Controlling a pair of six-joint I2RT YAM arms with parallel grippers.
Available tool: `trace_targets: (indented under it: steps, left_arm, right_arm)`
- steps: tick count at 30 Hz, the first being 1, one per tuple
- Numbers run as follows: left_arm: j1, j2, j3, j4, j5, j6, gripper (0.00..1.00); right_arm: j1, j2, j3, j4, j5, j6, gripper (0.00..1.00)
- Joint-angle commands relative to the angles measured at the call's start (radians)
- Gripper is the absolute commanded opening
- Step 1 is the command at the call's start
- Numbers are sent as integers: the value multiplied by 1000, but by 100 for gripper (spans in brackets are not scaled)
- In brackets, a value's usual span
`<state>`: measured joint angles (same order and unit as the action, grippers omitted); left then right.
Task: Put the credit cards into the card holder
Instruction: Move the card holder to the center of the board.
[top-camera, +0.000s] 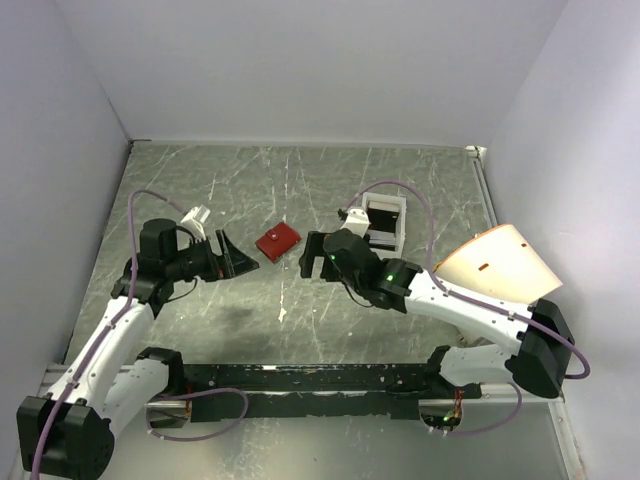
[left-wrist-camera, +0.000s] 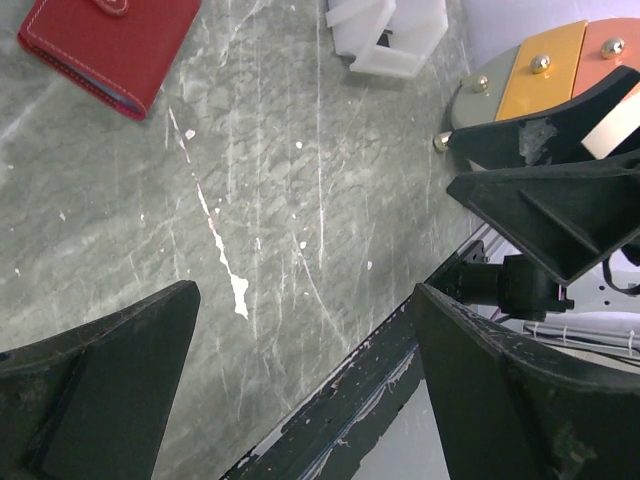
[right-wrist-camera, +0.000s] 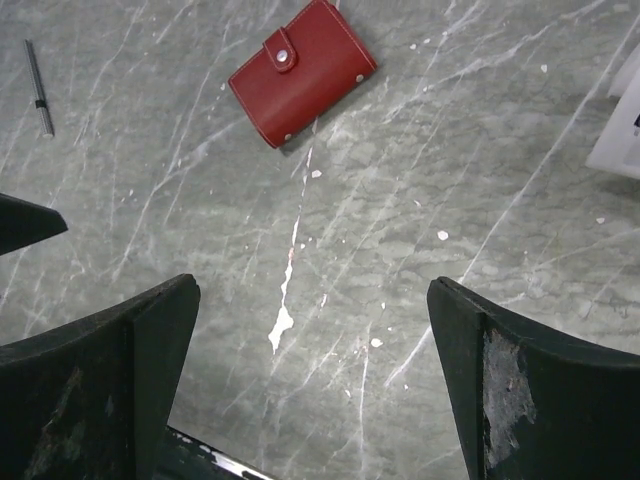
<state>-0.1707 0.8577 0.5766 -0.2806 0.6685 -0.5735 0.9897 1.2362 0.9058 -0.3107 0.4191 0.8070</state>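
Observation:
The card holder (top-camera: 278, 241) is a small red wallet lying closed on the grey marbled table, its snap tab fastened (right-wrist-camera: 302, 72); a large part of the card holder (left-wrist-camera: 110, 45) shows in the left wrist view. My left gripper (top-camera: 238, 258) hovers just left of it, open and empty (left-wrist-camera: 305, 300). My right gripper (top-camera: 306, 256) hovers just right of it, also open and empty (right-wrist-camera: 310, 285). The two grippers face each other over bare table. The credit cards are not plainly visible; something dark sits inside a white box (top-camera: 384, 222).
The white open-topped box (left-wrist-camera: 390, 35) stands behind the right gripper. A fan-shaped cream, yellow and orange object (top-camera: 500, 262) lies at the right. A thin grey stick (right-wrist-camera: 38, 88) lies on the table. A black rail (top-camera: 320, 378) runs along the near edge.

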Motion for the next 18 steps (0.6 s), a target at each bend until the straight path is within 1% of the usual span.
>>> trace_targets:
  steps: [1,4,6,9,13,16,18]
  left_arm:
    - [11,-6,91,-43,41,56,99]
    - [11,-43,131,-111,18,86,99]
    - [11,-72,164,-166,-12,107,99]
    - [11,-119,211,-258,-61,133,98]
    - [11,-214,249,-353,-167,134,98]
    - [11,-280,248,-375,-201,121,97]
    - [11,-314,247,-382,-218,106,96]
  right_arm:
    - [6,35,47,42,45,-43,100]
    - [6,104,87,61,90,-78,100]
    - [4,169,159,61,133,-100,100]
    - [0,290,266,22,221,-114,100]
    - [-15,471,392,16,252,-173,97]
    - [-29,589,461,64,234,-265,89]
    - [-32,655,509,77,222,-306,78]
